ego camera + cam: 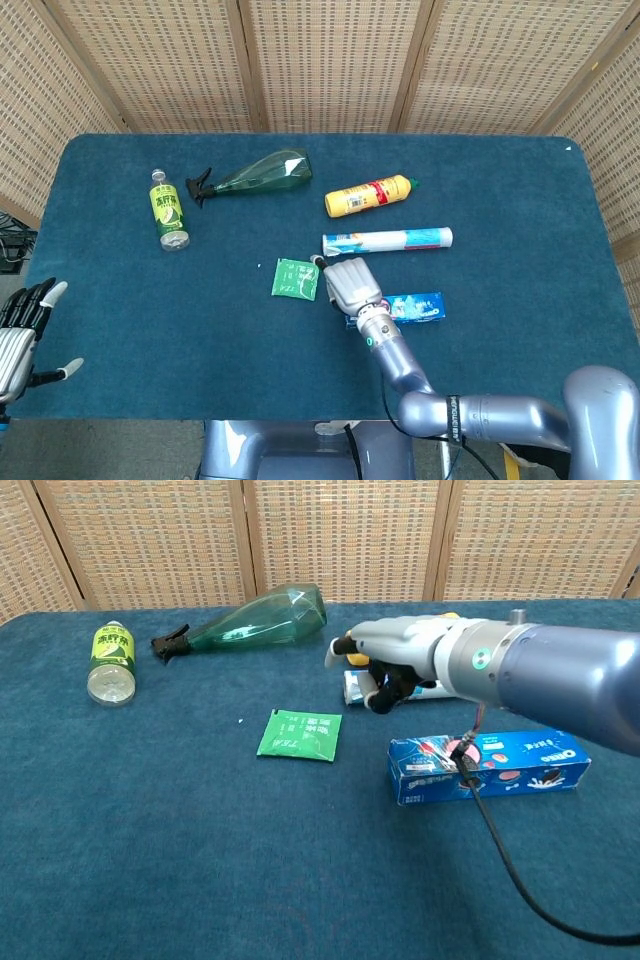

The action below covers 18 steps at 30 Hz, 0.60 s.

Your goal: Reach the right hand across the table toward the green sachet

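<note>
The green sachet (296,279) (299,734) lies flat on the blue table near its middle. My right hand (349,284) (385,661) hovers just right of it, above the table, fingers loosely curled and holding nothing; its forearm crosses over the blue cookie box (412,307) (500,766). A small gap separates the fingertips from the sachet. My left hand (22,330) rests at the table's front left corner, fingers apart and empty; it does not show in the chest view.
A white wrap roll (392,241) (351,687) lies behind the right hand, a yellow bottle (366,196) beyond it. A green spray bottle (252,175) (252,621) and a small drink bottle (168,208) (112,664) lie at the back left.
</note>
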### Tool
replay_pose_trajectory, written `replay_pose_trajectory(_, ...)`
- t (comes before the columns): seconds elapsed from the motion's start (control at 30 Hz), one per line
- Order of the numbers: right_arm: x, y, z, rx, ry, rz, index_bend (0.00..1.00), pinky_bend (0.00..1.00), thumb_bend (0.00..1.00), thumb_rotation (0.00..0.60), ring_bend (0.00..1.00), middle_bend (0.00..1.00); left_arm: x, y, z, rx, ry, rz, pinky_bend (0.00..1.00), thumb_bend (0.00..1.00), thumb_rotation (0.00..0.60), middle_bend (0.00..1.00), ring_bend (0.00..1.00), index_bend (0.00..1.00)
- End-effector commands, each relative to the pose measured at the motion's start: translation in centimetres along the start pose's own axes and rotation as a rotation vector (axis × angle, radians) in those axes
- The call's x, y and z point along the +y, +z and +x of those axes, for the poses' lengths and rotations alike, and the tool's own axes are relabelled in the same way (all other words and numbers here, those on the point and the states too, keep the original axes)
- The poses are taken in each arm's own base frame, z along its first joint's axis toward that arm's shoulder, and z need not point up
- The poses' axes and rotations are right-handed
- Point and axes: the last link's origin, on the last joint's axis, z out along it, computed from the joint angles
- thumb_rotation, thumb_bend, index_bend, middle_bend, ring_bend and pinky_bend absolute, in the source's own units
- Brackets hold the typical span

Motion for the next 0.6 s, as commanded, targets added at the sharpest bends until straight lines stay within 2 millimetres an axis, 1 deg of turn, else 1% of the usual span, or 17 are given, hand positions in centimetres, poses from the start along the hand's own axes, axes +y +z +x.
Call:
replay_pose_trajectory(0.03, -1.9, 0.6, -0.9, -0.045, -0.029, 0.000, 0.19, 0.87, 1.00, 0.600, 0.99, 0.92, 0.0, 0.0, 0.0, -0.003, -0.001, 0.001, 0.00, 0.06, 0.600, 0.00, 0.00, 0.00)
replay_pose_trajectory(0.17, -3.2, 1.4, -2.1, -0.089, -0.044, -0.003, 0.19, 0.87, 1.00, 0.600, 0.99, 0.92, -0.2, 0.2, -0.1, -0.008, -0.003, 0.002, 0.00, 0.06, 0.600, 0.00, 0.00, 0.00)
replay_pose_trajectory(0.47, -4.5, 2.7, -4.6, -0.150, -0.065, -0.006, 0.19, 0.88, 1.00, 0.600, 0.99, 0.92, -0.8, 0.5, -0.3, -0.023, -0.006, 0.024, 0.00, 0.06, 0.600, 0.00, 0.00, 0.00)
replay_pose_trajectory(0.6, -4.8, 3.0, -5.0, -0.151, -0.059, -0.004, 0.19, 0.88, 1.00, 0.600, 0.99, 0.92, -0.9, 0.6, -0.2, -0.019, -0.011, 0.029, 0.00, 0.06, 0.600, 0.00, 0.00, 0.00)
